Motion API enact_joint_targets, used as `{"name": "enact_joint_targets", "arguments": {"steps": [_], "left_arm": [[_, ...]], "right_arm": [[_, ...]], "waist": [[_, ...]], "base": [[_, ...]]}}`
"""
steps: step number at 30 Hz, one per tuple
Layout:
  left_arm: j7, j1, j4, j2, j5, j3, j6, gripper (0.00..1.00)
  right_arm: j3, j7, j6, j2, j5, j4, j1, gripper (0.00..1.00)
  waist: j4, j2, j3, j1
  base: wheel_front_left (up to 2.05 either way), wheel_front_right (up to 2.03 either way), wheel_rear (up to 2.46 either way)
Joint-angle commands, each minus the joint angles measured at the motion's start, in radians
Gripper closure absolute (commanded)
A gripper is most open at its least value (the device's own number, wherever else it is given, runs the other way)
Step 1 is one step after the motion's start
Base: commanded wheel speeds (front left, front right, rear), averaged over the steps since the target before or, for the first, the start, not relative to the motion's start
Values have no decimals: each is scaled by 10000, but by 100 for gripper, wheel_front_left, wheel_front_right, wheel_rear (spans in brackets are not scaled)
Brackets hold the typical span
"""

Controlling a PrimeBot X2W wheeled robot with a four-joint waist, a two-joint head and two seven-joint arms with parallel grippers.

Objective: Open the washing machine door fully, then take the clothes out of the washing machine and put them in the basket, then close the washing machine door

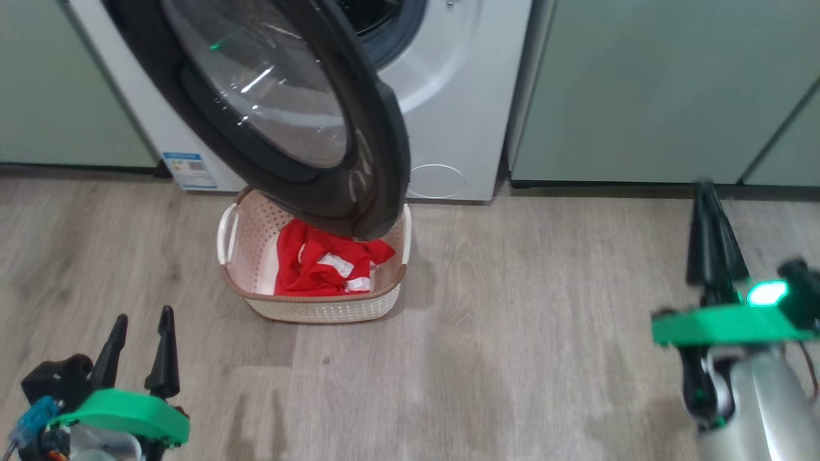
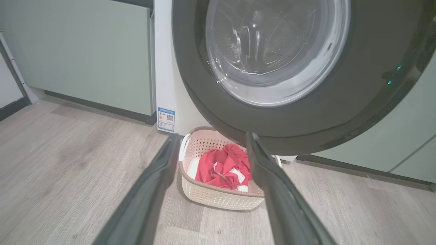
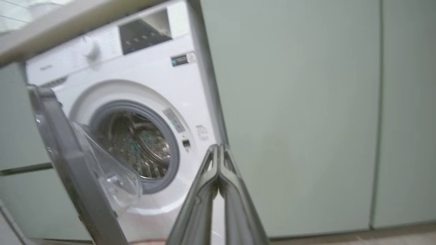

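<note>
Field notes, door stage.
- One red fabric garment with white stripes (image 1: 314,262) lies in the one cream perforated plastic basket (image 1: 307,299). The basket is parked under the round black-rimmed glass door (image 1: 378,160), I judge to catch drops.
- White front-loading washer (image 1: 461,96): what I see of the drum is bare.
- Two claws. My left gripper (image 1: 144,314) is spread wide and empty; my right gripper (image 1: 706,192) is pinched together on nothing, likely to push the door.

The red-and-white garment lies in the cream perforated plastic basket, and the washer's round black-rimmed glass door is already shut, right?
No: the round black-rimmed glass door stands open, clear of the steel drum, as the right wrist view shows. The red-and-white garment does lie in the cream perforated plastic basket.
</note>
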State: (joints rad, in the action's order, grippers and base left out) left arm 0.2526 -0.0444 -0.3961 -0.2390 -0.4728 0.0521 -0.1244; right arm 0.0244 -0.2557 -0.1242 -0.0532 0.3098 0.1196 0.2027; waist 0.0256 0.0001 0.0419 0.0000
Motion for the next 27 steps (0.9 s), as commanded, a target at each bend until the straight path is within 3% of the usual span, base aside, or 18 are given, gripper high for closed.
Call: {"name": "enact_joint_targets", "arguments": {"steps": [1, 7, 12, 21, 27], "left_arm": [[91, -351, 235, -121, 149, 373, -63, 0], [91, -490, 194, -23, 310, 295, -63, 0], [91, -784, 159, 127, 413, 4, -63, 0], [91, -1397, 144, 617, 555, -609, -63, 0], [91, -1713, 238, 876, 612, -829, -63, 0]], "right_arm": [[570, -61, -65, -142, 76, -528, 686, 100], [1737, -61, -65, -352, 209, -702, 1804, 100], [3099, -61, -65, -427, 522, -91, 3030, 100], [5877, -61, -65, -435, 1152, 2641, 4912, 100], [6411, -61, -65, -385, 1495, 4403, 5748, 100]], "waist": [[208, -1, 4, 0], [701, -1, 68, 0], [1278, -1, 249, 0], [2286, -1, 837, 0], [2588, -1, 1371, 0]], "base": [[0, 0, 0], [0, 0, 0], [0, 0, 0], [0, 0, 0], [0, 0, 0]]}}
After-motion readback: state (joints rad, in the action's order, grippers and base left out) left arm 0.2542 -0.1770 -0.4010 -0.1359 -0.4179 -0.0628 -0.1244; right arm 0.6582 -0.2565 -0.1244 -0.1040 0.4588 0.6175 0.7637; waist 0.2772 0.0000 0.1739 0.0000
